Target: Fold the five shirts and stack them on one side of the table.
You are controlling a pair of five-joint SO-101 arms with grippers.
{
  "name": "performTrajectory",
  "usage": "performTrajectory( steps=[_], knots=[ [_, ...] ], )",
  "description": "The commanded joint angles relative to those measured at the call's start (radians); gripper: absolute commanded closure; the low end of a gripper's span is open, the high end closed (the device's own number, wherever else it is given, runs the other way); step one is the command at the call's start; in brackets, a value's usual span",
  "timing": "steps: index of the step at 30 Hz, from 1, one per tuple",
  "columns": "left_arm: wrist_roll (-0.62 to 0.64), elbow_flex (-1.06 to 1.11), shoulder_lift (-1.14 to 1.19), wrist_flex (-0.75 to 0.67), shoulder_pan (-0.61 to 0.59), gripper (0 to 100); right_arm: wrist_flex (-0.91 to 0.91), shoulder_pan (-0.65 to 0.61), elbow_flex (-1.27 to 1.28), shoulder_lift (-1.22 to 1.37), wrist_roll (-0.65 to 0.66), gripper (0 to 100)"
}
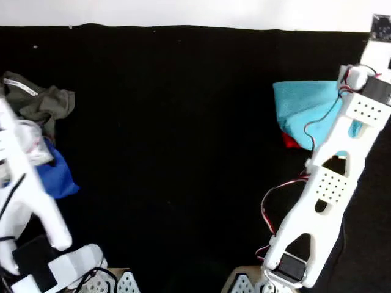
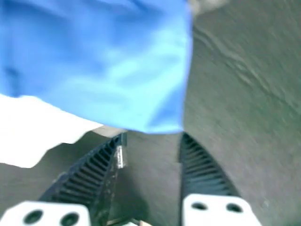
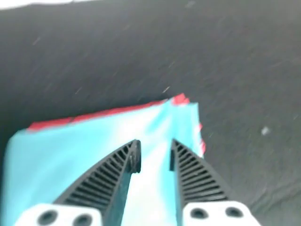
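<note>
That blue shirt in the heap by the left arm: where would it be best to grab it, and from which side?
Probably the free edge of the blue shirt, which lies flat on the bare table, coming in from the table's middle. The white shirt crowds its other side, and the open left end effector faces that free edge.

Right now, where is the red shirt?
The red shirt lies on the right side of the table in the high view, mostly hidden under the turquoise shirt, just an edge peeking out.
</note>
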Motion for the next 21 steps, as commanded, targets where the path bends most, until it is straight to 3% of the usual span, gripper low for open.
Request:
performTrajectory(
  steps=[1,6,13,21],
  knots=[
    [-0.074,-0.081,0.001,0.006,-0.145,78,0.125,-0.059,-0.091,-0.139,-0.005,87.5],
    [-0.146,-0.165,0.127,-0.078,-0.28,78,0.292,-0.165,-0.091,-0.24,-0.002,87.4],
    [-0.149,-0.407,0.453,-0.166,-0.377,78,0.294,-0.246,-0.047,-0.354,-0.002,87.3],
    [-0.16,-0.713,0.766,-0.166,-0.367,78,0.294,-0.337,0.449,-0.835,-0.003,87.4]
  ],
)
